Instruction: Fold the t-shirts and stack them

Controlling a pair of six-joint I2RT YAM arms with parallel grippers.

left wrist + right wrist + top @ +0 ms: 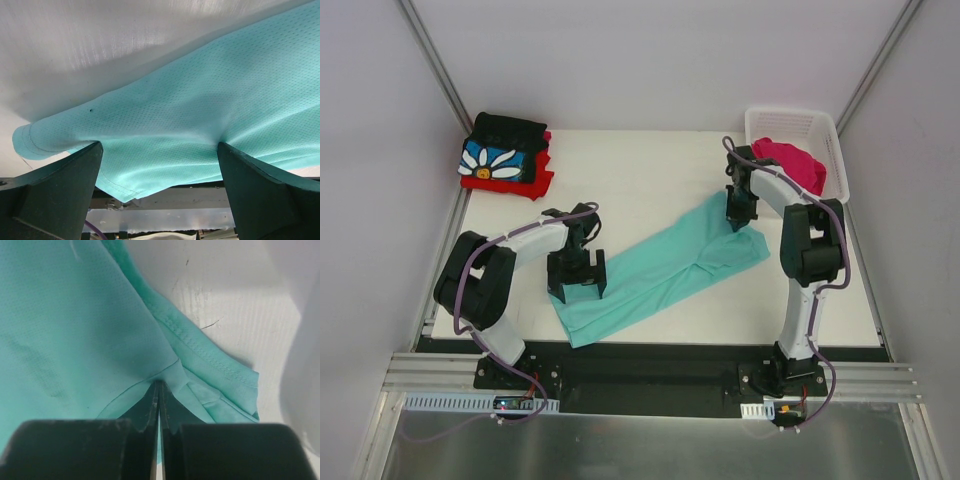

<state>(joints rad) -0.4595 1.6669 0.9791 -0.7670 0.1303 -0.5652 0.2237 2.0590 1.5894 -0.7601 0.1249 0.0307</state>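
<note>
We are looking down on the white table (pixel 640 165), and the mint-teal shirt (pixel 665 270) is lying across the middle of the frame as a long diagonal band, running from lower left to upper right. The right gripper (pixel 739 218) is sitting on the band's upper right end with its jaws pressed together. In the right wrist view a fold of teal cloth is being pinched right at the fingertips (pixel 147 410). The left gripper (pixel 577 283) is hovering over the band's lower left end, jaws spread wide. From its wrist camera the 2 fingers (pixel 55 190) are standing either side of the rumpled hem, gripping nothing. In the upper left corner, the black daisy shirt (pixel 502 150) is resting folded on the red shirt (pixel 515 185). In the upper right, the magenta shirt (pixel 792 165) is sitting bunched inside the white basket (pixel 832 140).
</note>
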